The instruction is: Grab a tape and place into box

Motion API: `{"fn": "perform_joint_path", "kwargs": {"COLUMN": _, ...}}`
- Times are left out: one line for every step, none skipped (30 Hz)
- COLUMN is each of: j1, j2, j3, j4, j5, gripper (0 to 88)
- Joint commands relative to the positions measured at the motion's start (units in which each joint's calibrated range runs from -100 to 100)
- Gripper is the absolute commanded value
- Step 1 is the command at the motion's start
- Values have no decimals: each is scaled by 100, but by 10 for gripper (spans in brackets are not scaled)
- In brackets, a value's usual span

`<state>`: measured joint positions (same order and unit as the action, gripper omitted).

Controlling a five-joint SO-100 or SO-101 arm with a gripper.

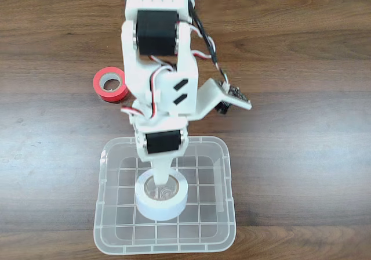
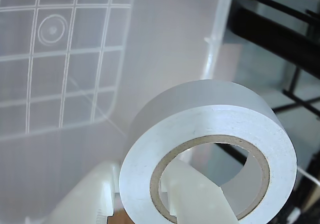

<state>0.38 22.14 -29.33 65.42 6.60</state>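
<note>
The hand [image 1: 163,186] is clamped on the tape [image 1: 162,195]: in the wrist view one finger [image 2: 197,199] passes through the roll's hollow core while the other presses on the outside of the ring, so the white tape [image 2: 210,159] hangs from its wall. In the fixed view the roll sits over the box [image 1: 107,213], roughly at the middle of its grid-ribbed bottom, and the box itself lies at the near edge of the worktop [image 1: 301,155]. The roll does not touch the bottom yet.

The step in hand looks like the release. To do it well, the arm should lower until the roll is close to or resting on the ribbed floor, then part the fingers fully so the inner finger stops pressing on the pale core. It should then lift straight up, so the finger slides out of the hole without dragging the roll against the box wall. The red roll [image 1: 111,83], behind the box to the left of the arm, is well apart and needs no care.
</note>
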Motion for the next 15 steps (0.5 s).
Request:
{"fn": "perform_joint_path", "kwargs": {"j1": -16, "j2": 746, "j3": -1416, "j4": 84, "j5": -33, "gripper": 21}}
{"fn": "perform_joint_path", "kwargs": {"j1": -16, "j2": 851, "j3": -1425, "j4": 110, "j5": -33, "gripper": 21}}
{"fn": "perform_joint_path", "kwargs": {"j1": -16, "j2": 955, "j3": -1425, "j4": 153, "j5": -33, "gripper": 21}}
{"fn": "perform_joint_path", "kwargs": {"j1": -23, "j2": 1044, "j3": -1425, "j4": 187, "j5": -33, "gripper": 21}}
{"fn": "perform_joint_path", "kwargs": {"j1": -23, "j2": 1132, "j3": -1425, "j4": 221, "j5": -33, "gripper": 21}}
{"fn": "perform_joint_path", "kwargs": {"j1": -45, "j2": 1197, "j3": -1425, "j4": 256, "j5": -33, "gripper": 22}}
{"fn": "perform_joint_path", "kwargs": {"j1": -60, "j2": 1253, "j3": -1425, "j4": 298, "j5": -33, "gripper": 23}}
{"fn": "perform_joint_path", "kwargs": {"j1": -60, "j2": 1293, "j3": -1425, "j4": 324, "j5": -33, "gripper": 32}}
{"fn": "perform_joint_path", "kwargs": {"j1": -67, "j2": 1326, "j3": -1425, "j4": 341, "j5": -33, "gripper": 53}}
{"fn": "perform_joint_path", "kwargs": {"j1": -74, "j2": 1342, "j3": -1425, "j4": 350, "j5": -33, "gripper": 75}}
{"fn": "perform_joint_path", "kwargs": {"j1": -74, "j2": 1350, "j3": -1425, "j4": 358, "j5": -33, "gripper": 101}}
{"fn": "perform_joint_path", "kwargs": {"j1": -74, "j2": 1350, "j3": -1425, "j4": 358, "j5": -33, "gripper": 118}}
{"fn": "perform_joint_path", "kwargs": {"j1": -81, "j2": 1358, "j3": -1425, "j4": 358, "j5": -33, "gripper": 133}}
{"fn": "perform_joint_path", "kwargs": {"j1": -81, "j2": 1358, "j3": -1425, "j4": 358, "j5": -33, "gripper": 139}}
{"fn": "perform_joint_path", "kwargs": {"j1": -81, "j2": 1358, "j3": -1425, "j4": 358, "j5": -33, "gripper": 140}}
